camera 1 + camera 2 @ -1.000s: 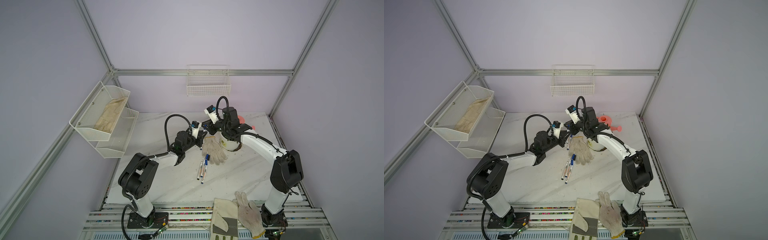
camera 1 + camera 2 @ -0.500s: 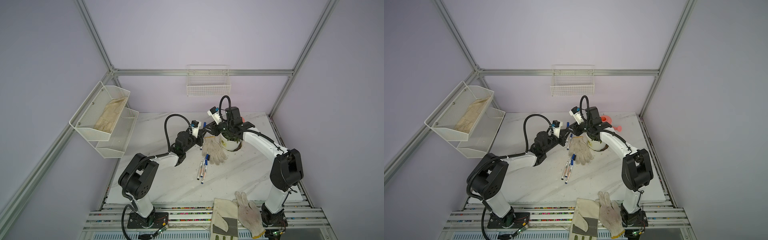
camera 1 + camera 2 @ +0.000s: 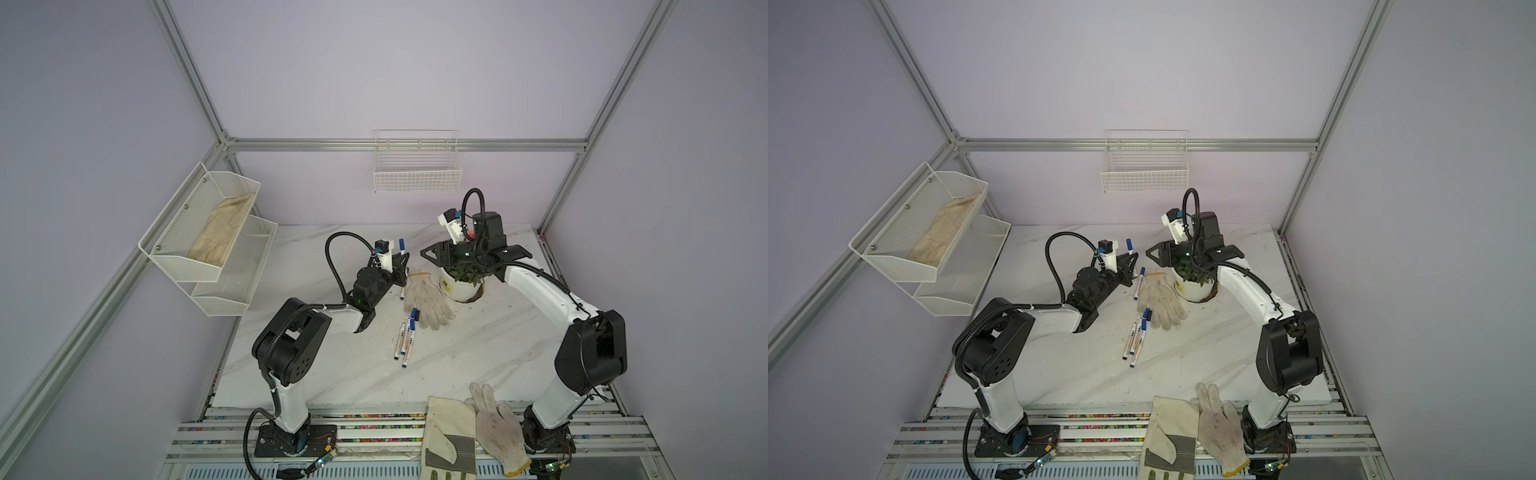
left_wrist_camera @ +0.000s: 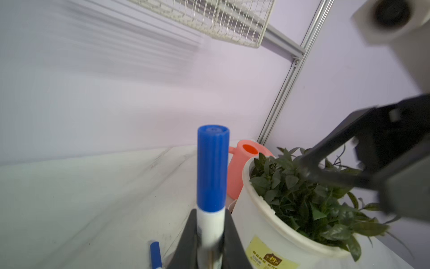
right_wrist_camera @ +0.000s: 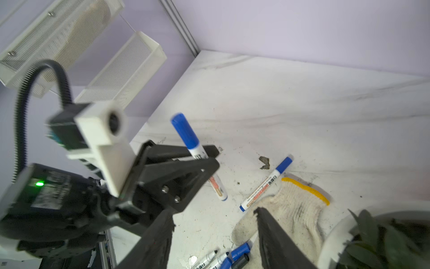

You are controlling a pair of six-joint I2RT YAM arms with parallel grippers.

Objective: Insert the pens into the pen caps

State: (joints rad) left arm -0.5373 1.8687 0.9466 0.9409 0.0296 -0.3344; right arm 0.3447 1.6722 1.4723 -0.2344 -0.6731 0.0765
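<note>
Held pen, in both top views: stands close to upright near mid-table, blue cap uppermost, barrel pinched by the left gripper. To its right, over the potted plant, the right gripper, apart from the pen. Toward the front, loose pens side by side, long axes front to back, beside the fingers of a knitted glove; bare table beyond. Left wrist view: cap up, white barrel squeezed between both jaws; yellow label on the pot, print illegible. Right wrist view: held pen tilted, lower end showing below the jaw; another pen flat against the glove cuff, black Chinese characters and orange capitals, too small to read; right jaws spread, nothing between.
</note>
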